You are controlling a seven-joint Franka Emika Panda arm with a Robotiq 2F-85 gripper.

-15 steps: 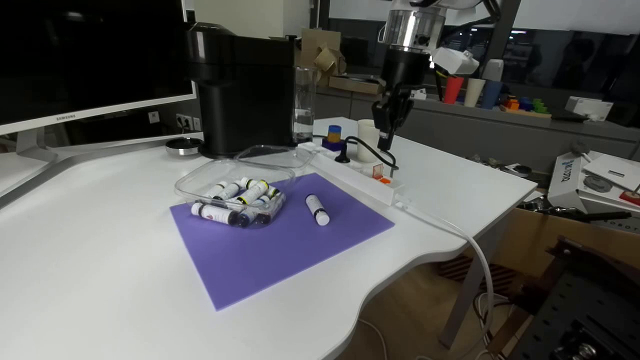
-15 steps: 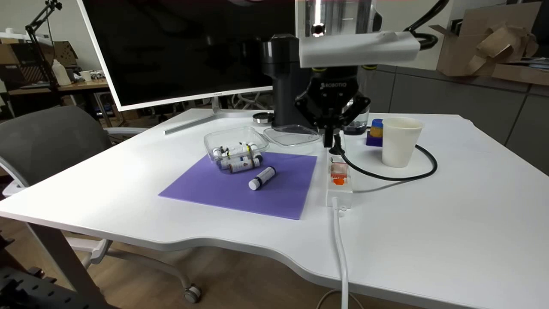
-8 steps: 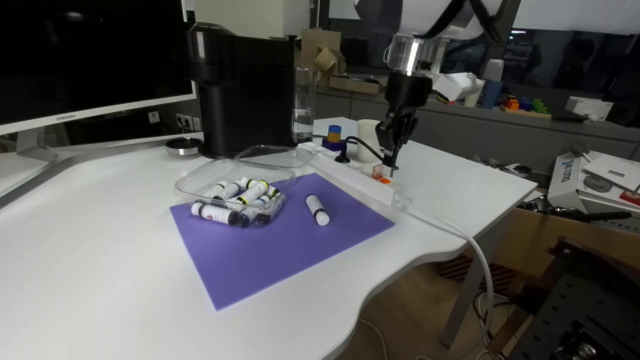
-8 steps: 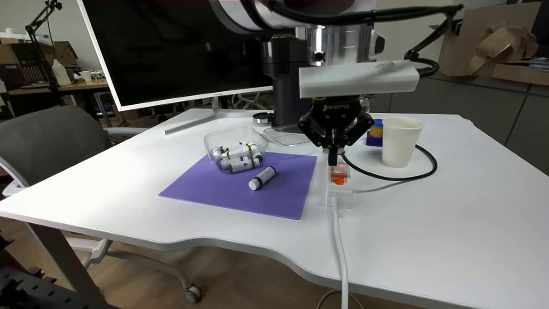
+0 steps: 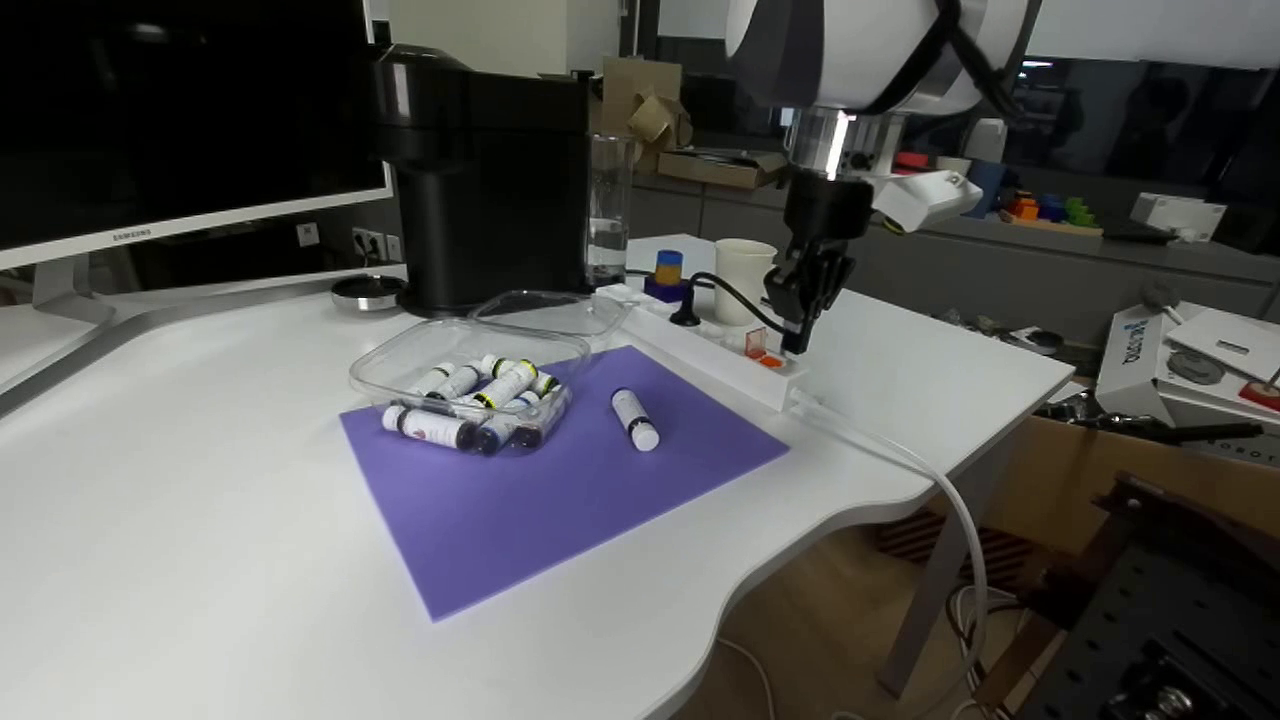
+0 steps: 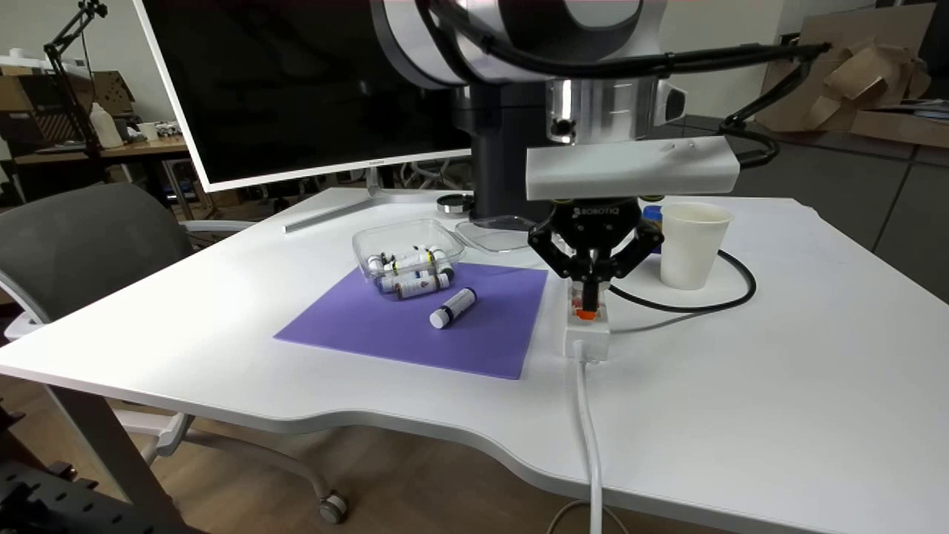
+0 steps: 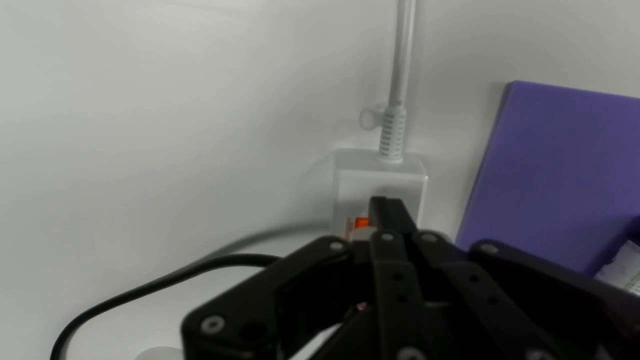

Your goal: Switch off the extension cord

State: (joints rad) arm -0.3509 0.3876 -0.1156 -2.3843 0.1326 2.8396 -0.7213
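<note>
One narrow white plastic power strip (image 5: 700, 352), the extension cord to be switched off, is laid on a white table (image 6: 704, 415), with a flat purple rectangular mat (image 5: 560, 500) just beside it. At the strip's end where a thin white cable (image 6: 589, 437) leads out, a small red-orange switch (image 6: 586, 314) is set, and next to it a translucent orange flap (image 5: 755, 343) is seen standing upright.

For the press to be done well, the off side of the switch should be met squarely from above by the black two-fingered claw (image 6: 591, 302); which side that is cannot be made out. A short, straight push is advised: if pressed sideways, the strip, judged to be light, may be slid along, and the raised flap could be snagged. A black curved cable (image 7: 240, 260), looped on the strip's side away from the mat, should be avoided.

The claw is pointed down at the strip's switch end. Its two fingers are pressed together, with nothing pinched between them. Part of the switch is hidden by the tips in the wrist view, so whether it is touched or merely hovered over cannot be told.
</note>
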